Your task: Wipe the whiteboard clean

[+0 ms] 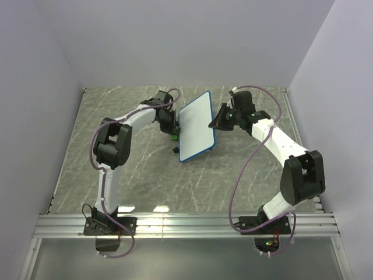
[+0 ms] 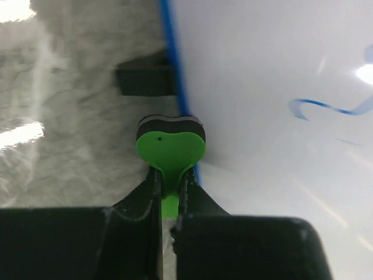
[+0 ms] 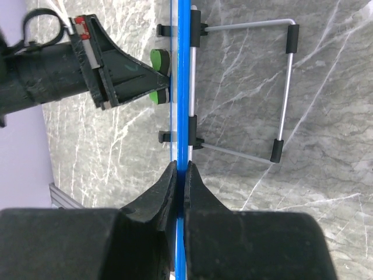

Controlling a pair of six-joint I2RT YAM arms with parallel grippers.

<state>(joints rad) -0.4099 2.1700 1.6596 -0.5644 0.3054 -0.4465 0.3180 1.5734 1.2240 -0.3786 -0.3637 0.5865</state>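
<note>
The whiteboard (image 1: 196, 125), white with a thin blue frame, stands tilted on the marble table between my two arms. My left gripper (image 2: 169, 178) is shut on a small green eraser (image 2: 170, 146) with a dark felt face. The eraser rests against the board's left edge, by the blue frame. A thin blue stroke (image 2: 317, 106) shows on the white face (image 2: 262, 70). My right gripper (image 3: 181, 169) is shut on the blue frame (image 3: 185, 70), seen edge-on. From that side the green eraser (image 3: 157, 58) and my left gripper (image 3: 152, 77) sit on the board's white-face side.
A wire stand (image 3: 285, 87) with black sleeves props the board from behind. A black foot (image 2: 145, 80) juts from the frame near the eraser. Purple walls close in the table on the left, back and right. An aluminium rail (image 1: 186, 224) runs along the near edge.
</note>
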